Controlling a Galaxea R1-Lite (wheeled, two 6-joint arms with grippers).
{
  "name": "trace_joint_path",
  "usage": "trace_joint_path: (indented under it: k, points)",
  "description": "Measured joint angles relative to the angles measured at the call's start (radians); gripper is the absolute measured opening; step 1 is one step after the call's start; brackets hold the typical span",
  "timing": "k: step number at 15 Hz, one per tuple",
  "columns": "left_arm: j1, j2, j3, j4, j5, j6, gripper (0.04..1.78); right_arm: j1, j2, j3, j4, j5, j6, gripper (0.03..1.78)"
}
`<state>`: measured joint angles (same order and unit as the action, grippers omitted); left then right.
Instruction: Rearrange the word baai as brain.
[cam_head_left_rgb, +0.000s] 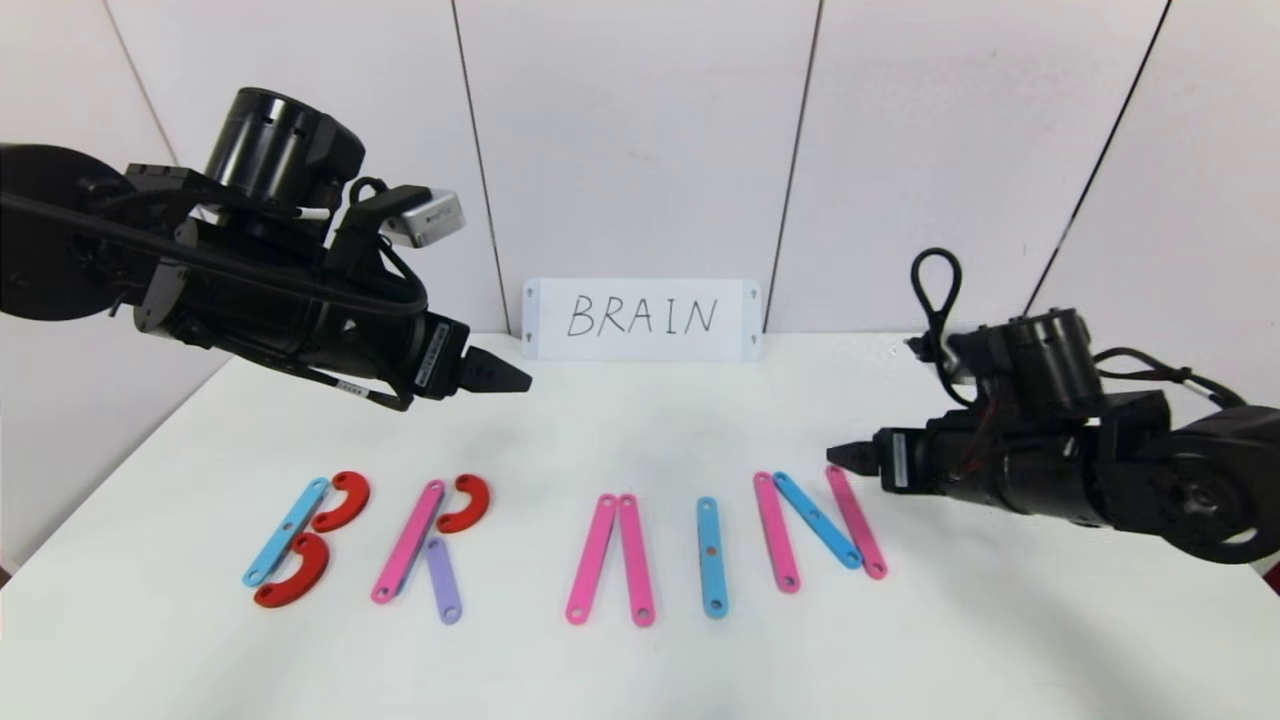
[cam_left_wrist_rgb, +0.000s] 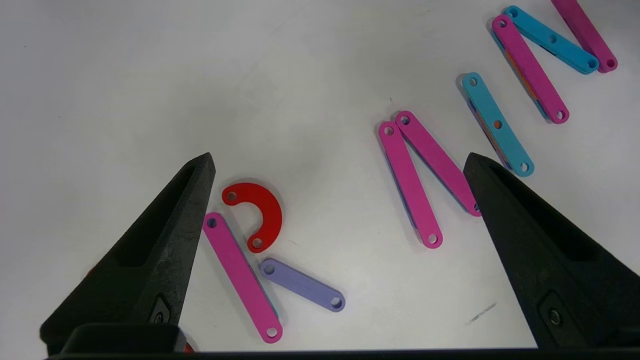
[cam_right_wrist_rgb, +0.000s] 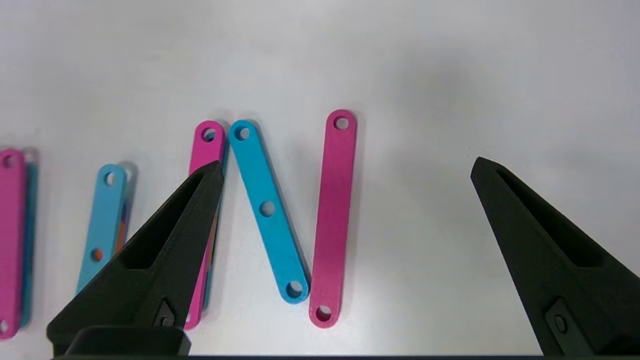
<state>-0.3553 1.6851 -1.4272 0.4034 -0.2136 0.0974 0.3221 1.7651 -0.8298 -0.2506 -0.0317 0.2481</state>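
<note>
Flat plastic letters (cam_head_left_rgb: 560, 545) lie in row on matte white table (cam_head_left_rgb: 640, 660), reading B, R, A, I, N.
B: blue holed bar plus two red C-arcs.
R: pink bar, red arc, short purple bar (cam_left_wrist_rgb: 302, 284).
N: two pink bars, blue diagonal (cam_right_wrist_rgb: 268, 210) between.
White handwritten card (cam_head_left_rgb: 641, 318) stands against wall behind.
Left gripper (cam_head_left_rgb: 500, 372) hovers above table, black wedge fingers spread wide, empty.
Right gripper (cam_head_left_rgb: 845, 456) near N, fingers parted, holding nothing.

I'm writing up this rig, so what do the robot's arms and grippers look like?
Both arms are matte black with round joint housings and black cables; the right arm's cable makes a loop. The left gripper and right gripper have tapered, pointed black fingers. A silver camera sits on the left wrist.
</note>
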Motion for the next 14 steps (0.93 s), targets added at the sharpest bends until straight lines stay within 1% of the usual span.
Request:
trace_joint_path:
  k: [1, 2, 4, 7, 10, 12, 14]
  points:
    - [0.001, 0.000, -0.001, 0.000, 0.002, -0.001, 1.74, -0.021, -0.032, 0.003, 0.003, 0.048, -0.026, 1.73]
    - [0.001, -0.001, -0.001, 0.000, 0.004, -0.001, 1.74, -0.034, -0.063, 0.010, 0.007, 0.074, -0.037, 1.73]
    - [0.001, -0.006, 0.000, 0.000, 0.004, -0.001, 1.74, -0.052, -0.131, 0.036, 0.012, 0.087, -0.051, 1.73]
    - [0.001, -0.020, 0.011, 0.001, 0.004, -0.002, 1.74, -0.073, -0.254, 0.109, 0.019, 0.086, -0.082, 1.73]
    - [-0.004, -0.058, 0.045, 0.001, 0.006, -0.002, 1.74, -0.082, -0.401, 0.182, 0.037, 0.073, -0.090, 1.73]
    - [-0.009, -0.100, 0.094, 0.000, 0.009, 0.000, 1.74, -0.084, -0.500, 0.208, 0.098, 0.059, -0.090, 1.73]
    - [-0.014, -0.157, 0.163, 0.000, 0.017, 0.001, 1.74, -0.084, -0.606, 0.214, 0.183, 0.048, -0.091, 1.73]
